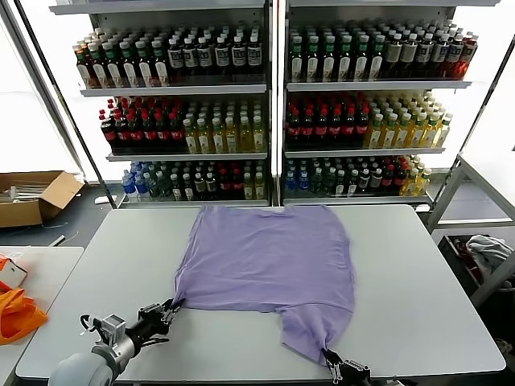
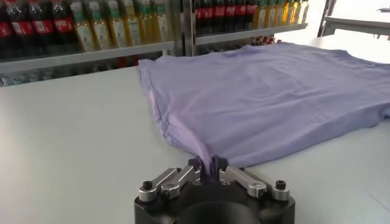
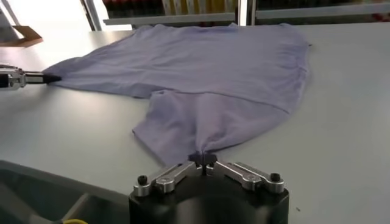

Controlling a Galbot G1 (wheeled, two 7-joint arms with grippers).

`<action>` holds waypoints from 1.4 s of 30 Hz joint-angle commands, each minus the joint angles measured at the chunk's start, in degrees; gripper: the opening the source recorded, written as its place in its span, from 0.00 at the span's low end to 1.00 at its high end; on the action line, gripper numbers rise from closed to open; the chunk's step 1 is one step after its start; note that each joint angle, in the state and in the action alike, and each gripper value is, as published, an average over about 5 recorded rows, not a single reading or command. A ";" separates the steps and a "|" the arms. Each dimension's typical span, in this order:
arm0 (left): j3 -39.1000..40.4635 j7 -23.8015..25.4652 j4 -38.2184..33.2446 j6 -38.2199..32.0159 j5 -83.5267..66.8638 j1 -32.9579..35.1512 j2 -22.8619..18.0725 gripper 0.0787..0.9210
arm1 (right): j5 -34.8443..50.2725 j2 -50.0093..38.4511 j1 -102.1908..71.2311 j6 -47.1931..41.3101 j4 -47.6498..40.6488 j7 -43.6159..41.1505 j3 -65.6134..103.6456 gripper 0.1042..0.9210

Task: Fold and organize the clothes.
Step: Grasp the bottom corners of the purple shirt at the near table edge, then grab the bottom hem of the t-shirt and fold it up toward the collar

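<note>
Now I see the left gripper (image 1: 172, 305) and right gripper (image 1: 328, 355) both clamped on the lavender T-shirt's (image 1: 265, 261) near corners.

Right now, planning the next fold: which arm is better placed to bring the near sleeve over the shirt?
Right. The right gripper already pinches the sleeve of the lavender T-shirt; the left gripper holds the opposite near corner.

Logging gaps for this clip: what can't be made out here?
- T-shirt: any front print faces the table; only plain fabric shows in all views.
- Right hand: partly cut off by the head view's bottom edge.
- Bottle labels: too small to read, head view.
- Cardboard box: cut by the left edge.
</note>
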 commanded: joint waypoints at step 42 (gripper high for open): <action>-5.32 5.49 -9.36 8.12 -3.12 3.55 8.50 0.01 | 20.59 -11.23 21.10 11.28 -6.67 6.84 2.80 0.00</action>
